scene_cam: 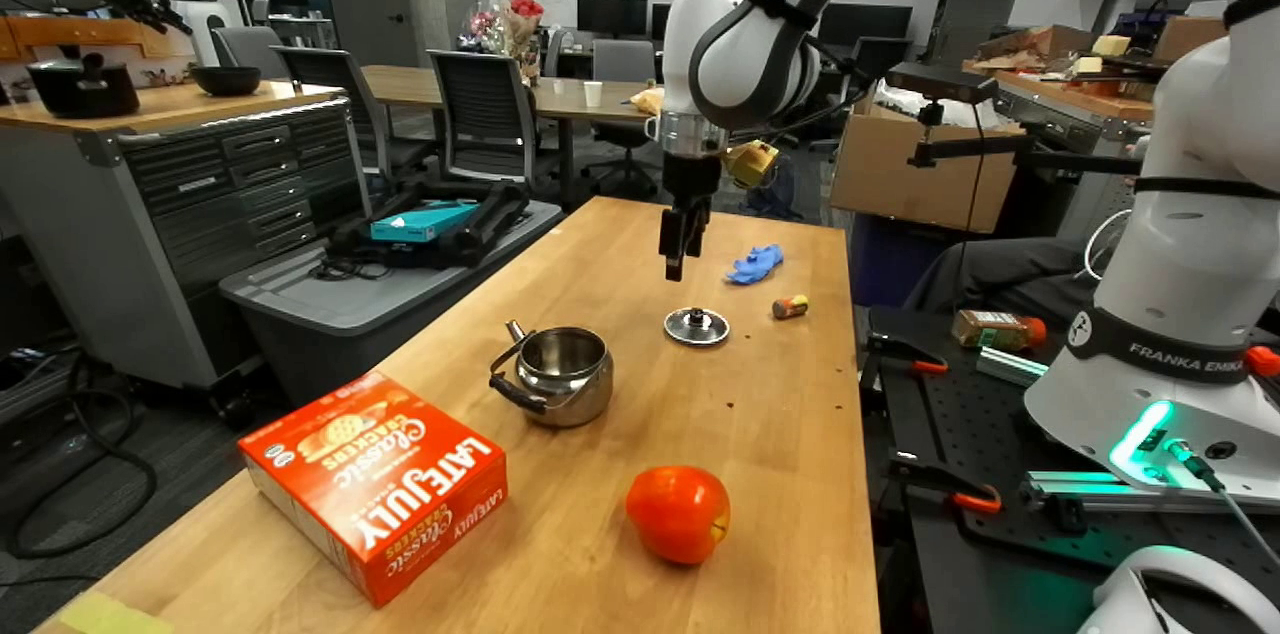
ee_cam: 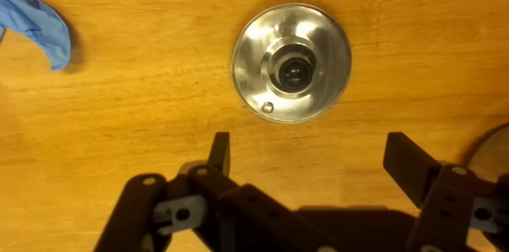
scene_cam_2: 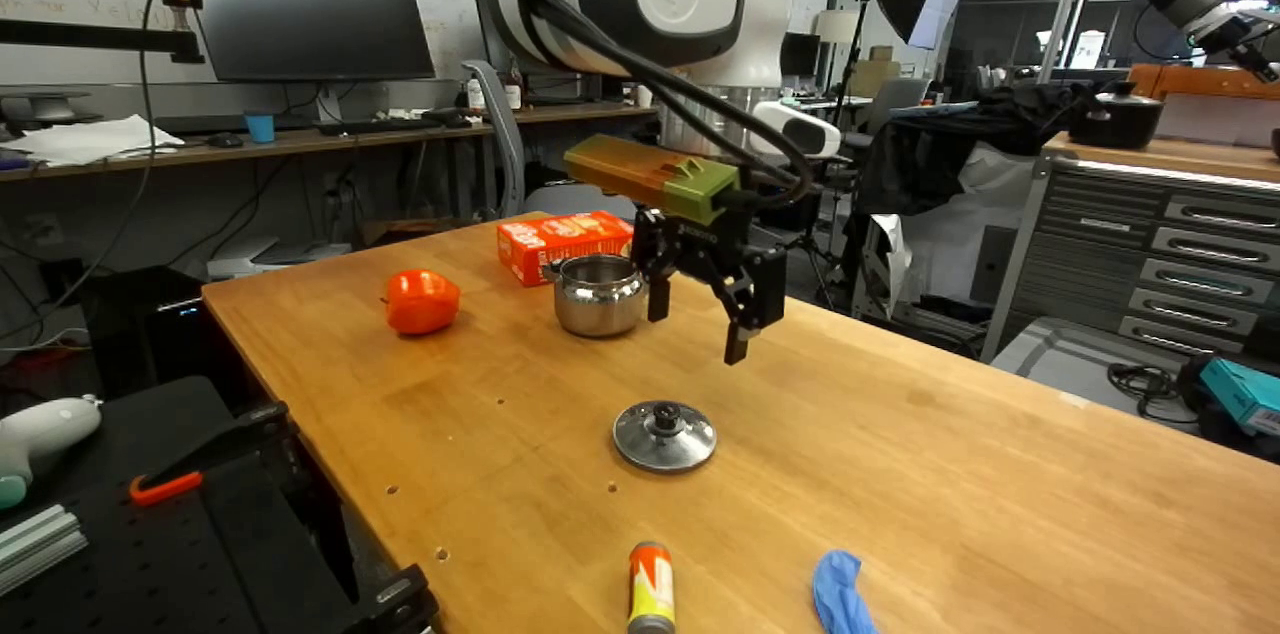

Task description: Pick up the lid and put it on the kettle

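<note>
The lid (scene_cam: 712, 331) is a round silvery disc with a black centre knob. It lies flat, knob up, on the wooden table, and shows in both exterior views (scene_cam_2: 640, 451) and in the wrist view (ee_cam: 294, 107). The kettle (scene_cam: 572, 389) is a small shiny steel pot with a spout and dark handle. It stands upright and open-topped, also in an exterior view (scene_cam_2: 598, 299); a round edge at the wrist view's lower right (ee_cam: 493, 154) looks like part of it. My gripper (ee_cam: 308, 136) is open and empty, above the table and apart from the lid, in both exterior views (scene_cam: 681, 259) (scene_cam_2: 697, 332).
A red cracker box (scene_cam: 375, 479) stands beside the kettle. A red-orange tomato-like fruit (scene_cam: 678, 514) sits near the table edge. A blue glove (scene_cam: 756, 264) and a small orange-yellow cylinder (scene_cam: 790, 307) lie near the lid. The wooden table (scene_cam: 780, 454) has small dark holes.
</note>
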Robot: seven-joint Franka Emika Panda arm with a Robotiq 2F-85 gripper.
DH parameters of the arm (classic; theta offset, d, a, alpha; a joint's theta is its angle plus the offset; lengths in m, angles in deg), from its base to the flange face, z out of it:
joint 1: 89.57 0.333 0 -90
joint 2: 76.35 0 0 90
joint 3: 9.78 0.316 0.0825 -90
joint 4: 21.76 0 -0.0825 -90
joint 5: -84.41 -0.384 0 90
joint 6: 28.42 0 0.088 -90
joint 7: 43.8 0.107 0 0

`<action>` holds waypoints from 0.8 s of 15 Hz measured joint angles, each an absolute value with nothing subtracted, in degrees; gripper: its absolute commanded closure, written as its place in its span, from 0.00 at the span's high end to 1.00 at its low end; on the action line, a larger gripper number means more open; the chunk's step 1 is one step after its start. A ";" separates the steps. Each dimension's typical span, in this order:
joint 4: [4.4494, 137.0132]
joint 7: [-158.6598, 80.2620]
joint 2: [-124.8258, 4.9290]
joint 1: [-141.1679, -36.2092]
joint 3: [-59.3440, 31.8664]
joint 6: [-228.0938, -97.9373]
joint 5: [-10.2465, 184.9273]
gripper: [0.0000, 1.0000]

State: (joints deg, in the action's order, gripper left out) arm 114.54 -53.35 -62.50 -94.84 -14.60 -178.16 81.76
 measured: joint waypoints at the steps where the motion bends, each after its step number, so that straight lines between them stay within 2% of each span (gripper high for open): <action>1: 114.06 -53.57 -61.33 -94.95 -14.60 -178.04 81.77 1.00; 7: 112.45 -53.97 -55.63 -95.07 -14.60 -177.40 83.35 1.00; 8: 112.36 -53.97 -55.00 -95.07 -14.60 -177.33 83.89 0.82; 12: 112.35 -53.97 -53.73 -95.07 -14.48 -177.31 85.78 0.50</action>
